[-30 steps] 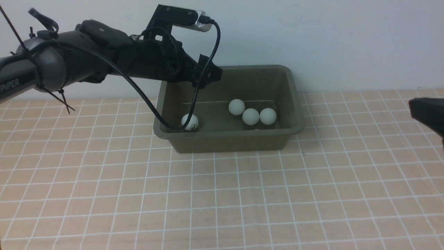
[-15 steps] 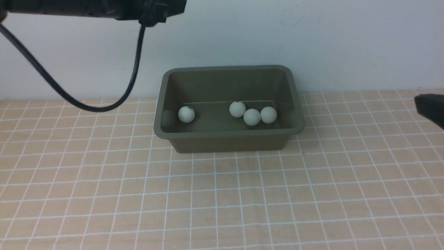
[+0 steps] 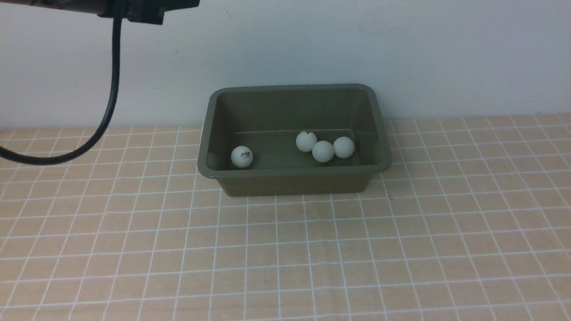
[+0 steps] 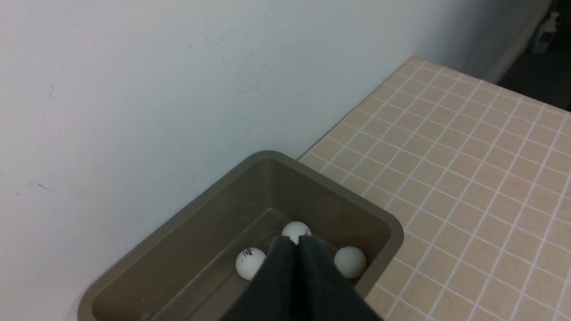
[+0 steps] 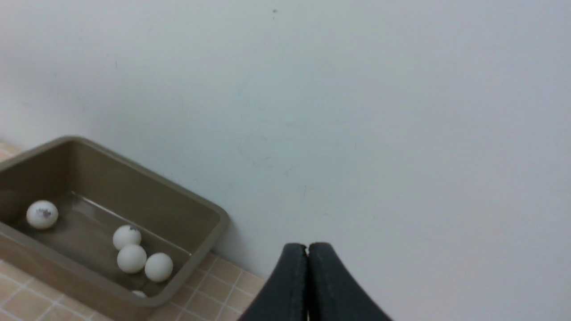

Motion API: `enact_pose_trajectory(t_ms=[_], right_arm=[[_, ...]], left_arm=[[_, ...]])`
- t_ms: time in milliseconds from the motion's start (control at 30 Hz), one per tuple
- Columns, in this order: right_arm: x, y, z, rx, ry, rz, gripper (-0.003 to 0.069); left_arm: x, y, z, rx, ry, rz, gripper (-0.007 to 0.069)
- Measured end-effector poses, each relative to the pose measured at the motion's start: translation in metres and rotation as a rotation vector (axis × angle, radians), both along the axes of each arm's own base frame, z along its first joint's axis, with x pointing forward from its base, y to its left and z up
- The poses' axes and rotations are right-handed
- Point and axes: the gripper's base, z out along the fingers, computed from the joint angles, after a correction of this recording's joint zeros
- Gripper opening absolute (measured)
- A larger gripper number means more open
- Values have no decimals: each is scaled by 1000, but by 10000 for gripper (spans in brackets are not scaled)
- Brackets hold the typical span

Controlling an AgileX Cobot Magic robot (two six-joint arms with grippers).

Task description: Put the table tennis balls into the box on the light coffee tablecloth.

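Inside the box on the light coffee tablecloth sit the table tennis balls (4 in front view, 5th peeks in right wrist view), w/ left gripper & right gripper both pinched closed, empty.

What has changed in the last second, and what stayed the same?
The left arm rose away from the box toward the upper left; the right arm left the front view. Both grippers closed empty. The lone ball rolled slightly. Box and three clustered balls barely moved.
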Motion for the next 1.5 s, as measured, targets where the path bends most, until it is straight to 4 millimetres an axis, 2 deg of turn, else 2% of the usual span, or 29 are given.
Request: enact_pose_trajectory(t_ms=[167, 267, 367, 500, 533, 567, 667, 867, 1167, 1500], right_arm=[[-18, -4, 3, 112, -28, 36, -18], [-17, -1, 0, 148, -56, 67, -18], [-7, 6, -20, 171, -46, 94, -18], [11, 21, -65, 241, -43, 160, -18], [11, 21, -63, 247, -55, 165, -18], [14, 24, -78, 258, -63, 183, -18], [17, 30, -101, 282, -138, 234, -18], [17, 33, -119, 277, -170, 264, -18], [19, 32, -155, 229, -25, 235, -18], [18, 30, -179, 189, 90, 205, -18]], left_arm=[[-3, 3, -3, 15, 37, -36, -69], [-4, 2, -3, 15, 43, -45, -69], [-5, 2, -3, 10, 45, -51, -69], [-7, 0, -3, 2, 59, -75, -69], [-7, 0, -3, 2, 61, -76, -69], [-8, 0, -4, 0, 66, -85, -69], [-9, -1, -4, -3, 75, -100, -69], [-11, -2, -4, -1, 82, -117, -69], [-11, -2, -4, 0, 80, -122, -69], [-14, -3, -5, 4, 101, -154, -69]])
